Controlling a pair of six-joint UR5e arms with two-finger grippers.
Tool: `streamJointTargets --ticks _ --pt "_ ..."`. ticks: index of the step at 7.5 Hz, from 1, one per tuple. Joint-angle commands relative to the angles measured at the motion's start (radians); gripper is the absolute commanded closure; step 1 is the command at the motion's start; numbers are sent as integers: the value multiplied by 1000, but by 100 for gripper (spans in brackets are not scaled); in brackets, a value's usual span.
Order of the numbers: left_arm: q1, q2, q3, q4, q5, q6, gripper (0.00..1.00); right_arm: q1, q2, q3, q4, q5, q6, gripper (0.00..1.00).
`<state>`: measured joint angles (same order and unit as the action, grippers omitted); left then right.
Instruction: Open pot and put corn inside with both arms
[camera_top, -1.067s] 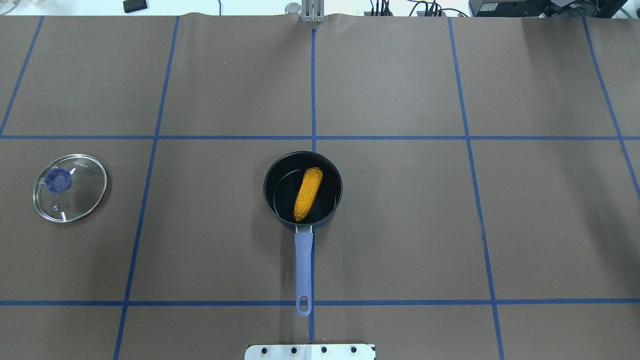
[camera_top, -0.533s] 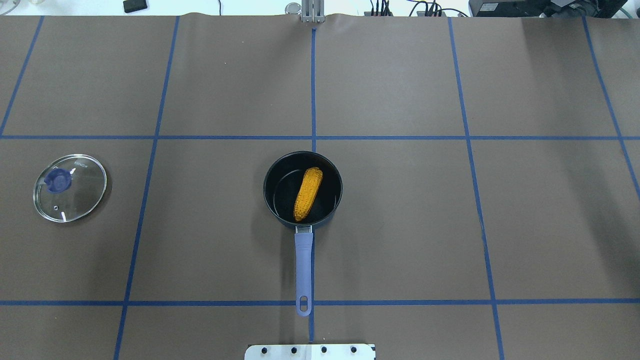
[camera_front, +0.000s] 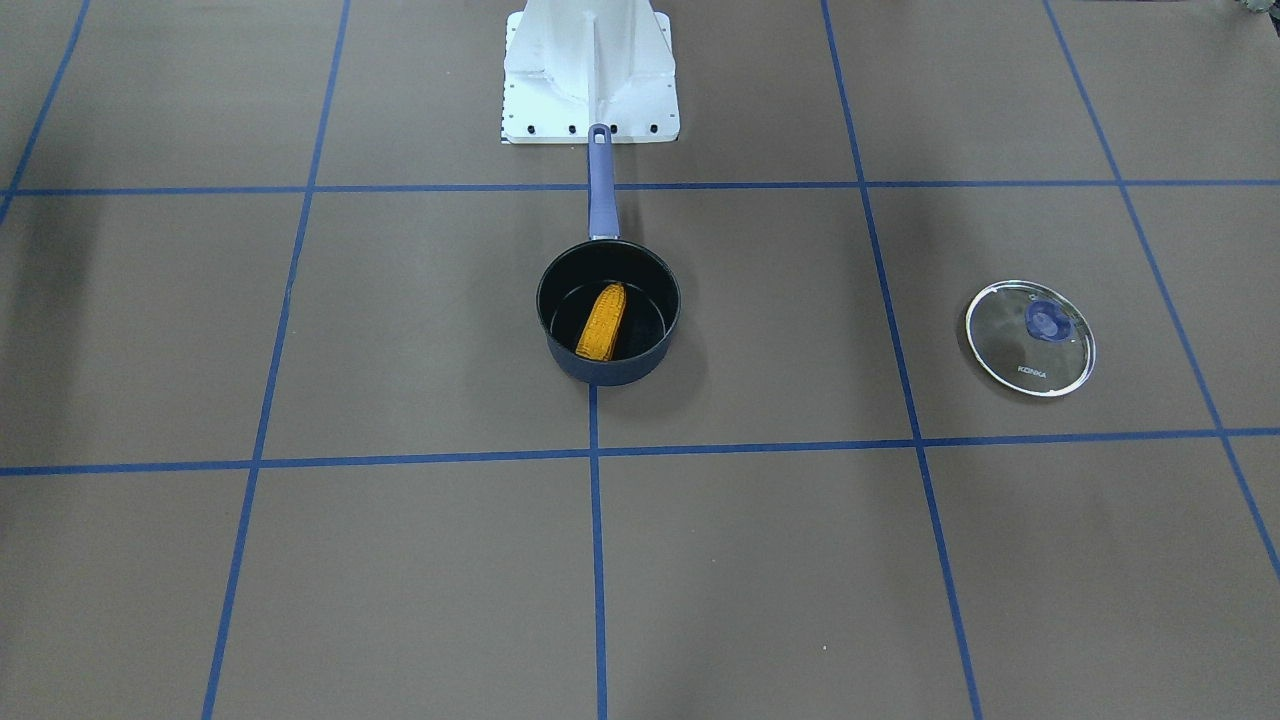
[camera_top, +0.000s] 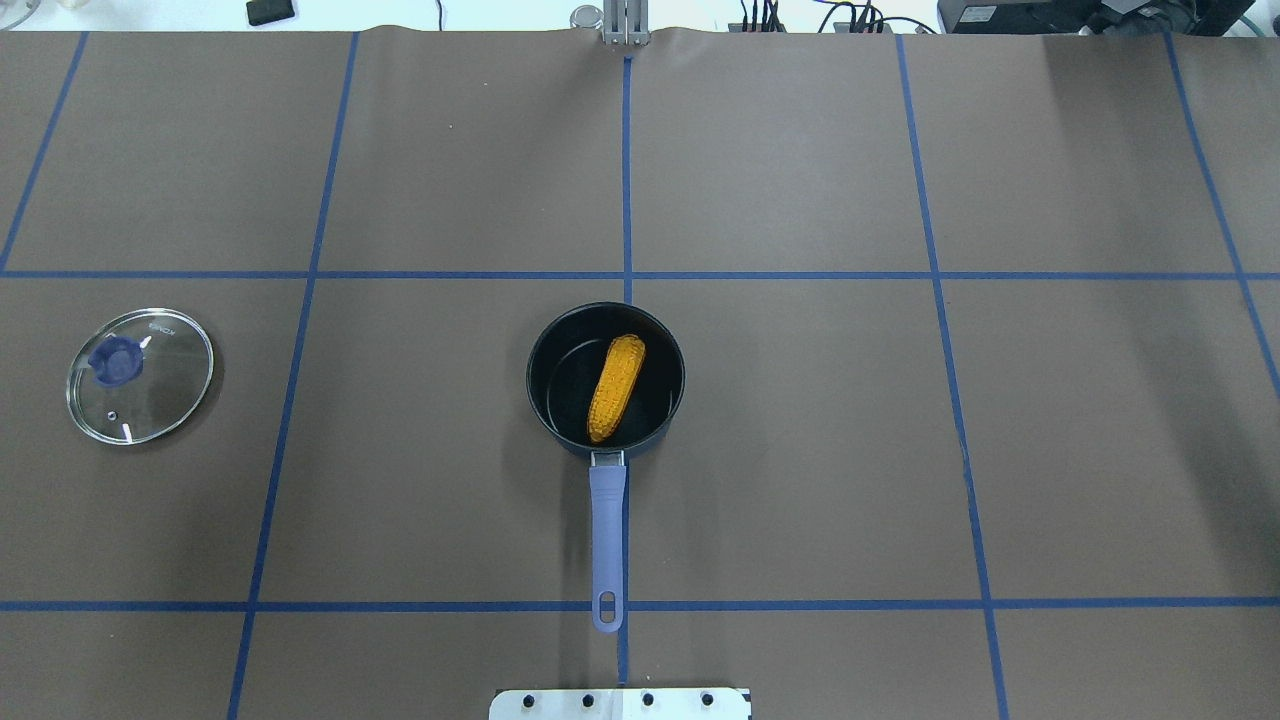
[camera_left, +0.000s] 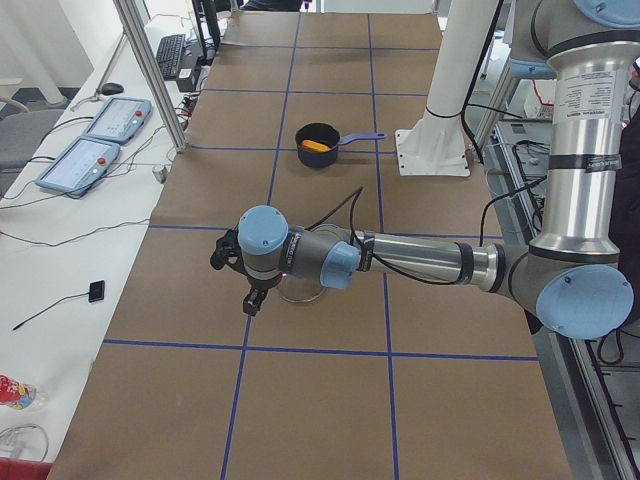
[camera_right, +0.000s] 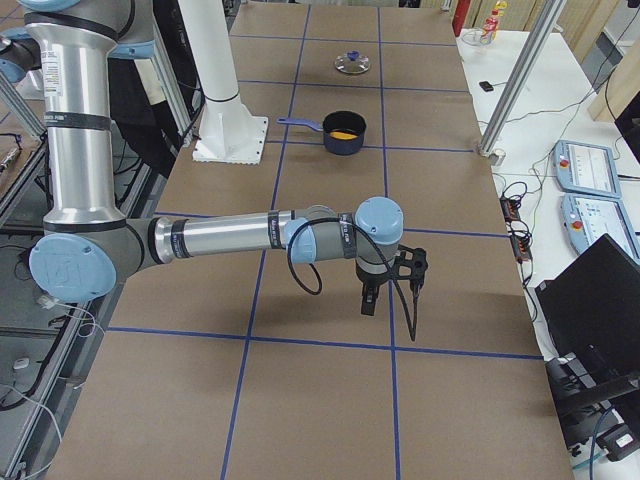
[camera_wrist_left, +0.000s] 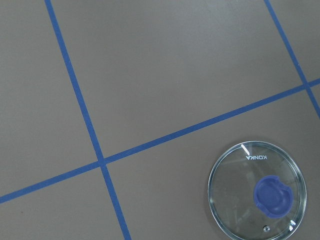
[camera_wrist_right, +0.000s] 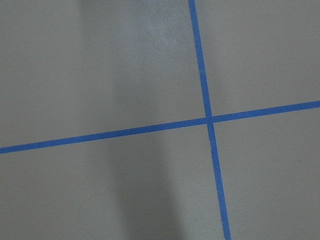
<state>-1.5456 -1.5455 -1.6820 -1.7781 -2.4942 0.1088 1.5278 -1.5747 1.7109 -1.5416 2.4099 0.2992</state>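
The dark navy pot (camera_top: 548, 372) stands open at the table's middle, its purple-blue handle (camera_top: 607, 520) pointing toward the robot base. The orange-yellow corn (camera_top: 615, 388) lies inside it, also in the front-facing view (camera_front: 602, 335), within the pot (camera_front: 612, 370). The glass lid (camera_top: 140, 375) with blue knob lies flat on the table far left; it shows in the left wrist view (camera_wrist_left: 257, 192). The left gripper (camera_left: 252, 299) hangs above the table by the lid (camera_left: 300, 292). The right gripper (camera_right: 366, 296) hangs over bare table far from the pot (camera_right: 345, 132). Both are open.
The white robot base plate (camera_front: 588, 70) sits just behind the pot handle. Blue tape lines grid the brown table cover. Control pendants (camera_left: 90, 140) and an aluminium post (camera_left: 150, 70) stand beyond the far table edge. The right wrist view shows only table and tape.
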Motion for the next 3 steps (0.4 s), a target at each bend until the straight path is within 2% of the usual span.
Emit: streamJointTargets --ticks 1,3 --pt "-11 86 -5 -82 -2 6 2 0 2 1 0 0 1 0" --pt "-13 87 -10 -80 -2 5 2 0 5 -4 0 -2 1 0"
